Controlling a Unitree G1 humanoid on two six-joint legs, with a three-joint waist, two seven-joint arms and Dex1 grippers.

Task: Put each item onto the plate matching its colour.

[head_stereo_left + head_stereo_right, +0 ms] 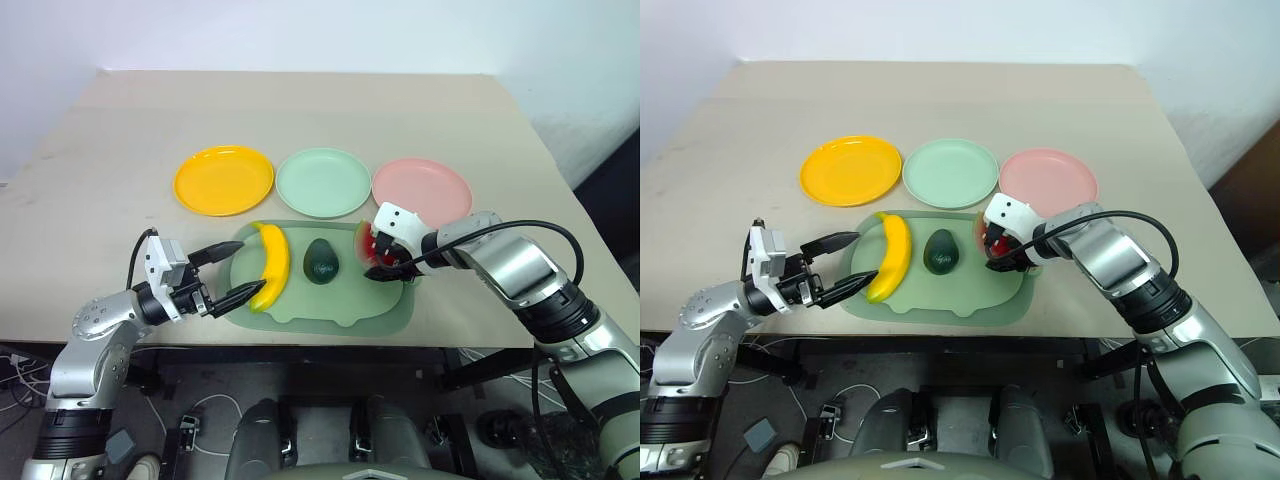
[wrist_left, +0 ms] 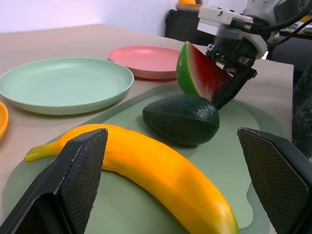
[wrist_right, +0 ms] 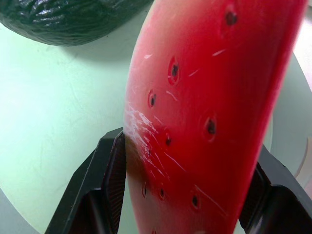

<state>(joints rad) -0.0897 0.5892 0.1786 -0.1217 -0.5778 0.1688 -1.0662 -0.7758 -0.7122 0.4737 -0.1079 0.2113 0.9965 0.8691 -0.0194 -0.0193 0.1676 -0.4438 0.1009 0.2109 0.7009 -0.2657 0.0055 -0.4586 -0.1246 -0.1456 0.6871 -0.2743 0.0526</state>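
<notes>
All three plates point(image 1: 322, 181) are bare; banana point(image 1: 272, 263) and avocado point(image 1: 321, 261) lie on our tray point(image 1: 385, 318). Right hand point(image 1: 385, 262) clamps the watermelon point(image 2: 197, 73) there; left hand point(image 1: 226, 274) gapes by the banana.

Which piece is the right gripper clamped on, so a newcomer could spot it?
Start at the pale green tray nearest the robot. At its right end, just below the pink plate, the right gripper is shut on the watermelon wedge: red seeded flesh, green rind, unlike the dark avocado beside it.
</notes>
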